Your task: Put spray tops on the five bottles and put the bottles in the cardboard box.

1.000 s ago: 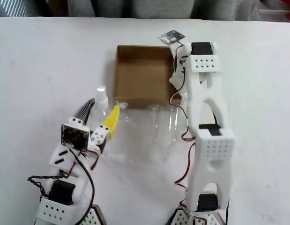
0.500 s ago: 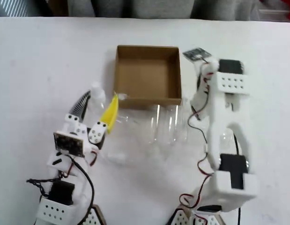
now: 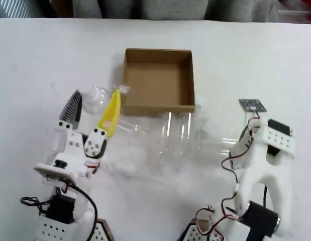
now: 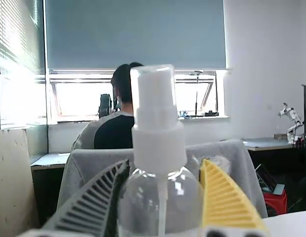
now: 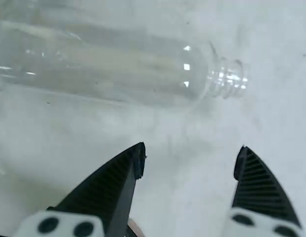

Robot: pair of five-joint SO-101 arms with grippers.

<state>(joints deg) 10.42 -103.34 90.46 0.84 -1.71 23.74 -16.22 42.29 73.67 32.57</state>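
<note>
High view: the left gripper (image 3: 95,100) is clamped on a clear plastic bottle with a white spray top (image 3: 92,95), just off the near-left corner of the open brown cardboard box (image 3: 158,107). The box sits to its right and a bit beyond, so I'd guess a short swing over the wall does it. This arm is way closer than the right arm (image 3: 261,150).

Left wrist view: the grey and yellow fingers (image 4: 93,207) hug that bottle either side.

Right wrist view: the right gripper (image 5: 191,149) is spread wide over the white table (image 5: 192,118). An uncapped clear bottle (image 5: 118,64) lies on its side just ahead, long axis crosswise.
</note>
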